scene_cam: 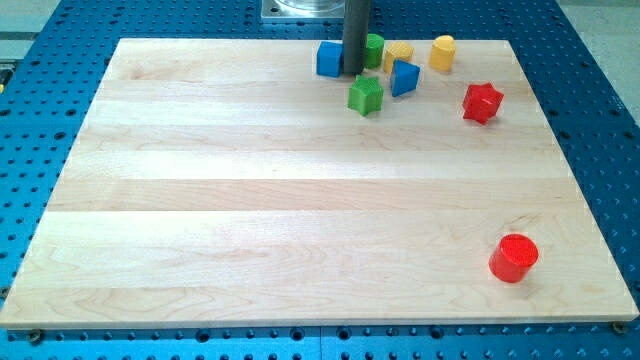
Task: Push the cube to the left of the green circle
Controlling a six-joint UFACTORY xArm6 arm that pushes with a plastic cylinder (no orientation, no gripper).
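Note:
The blue cube (328, 58) sits near the view's top edge of the wooden board, just left of my dark rod. My tip (353, 73) is down between the blue cube and the green circle (373, 49), which is partly hidden behind the rod on its right. The tip looks to be touching the cube's right side. A green star-shaped block (366, 96) lies just below and right of the tip.
A blue wedge-like block (404, 77) and a yellow block (399, 53) lie right of the green circle. A yellow cylinder (443, 52) is further right. A red star (482, 102) is at the right, a red cylinder (514, 258) at the bottom right.

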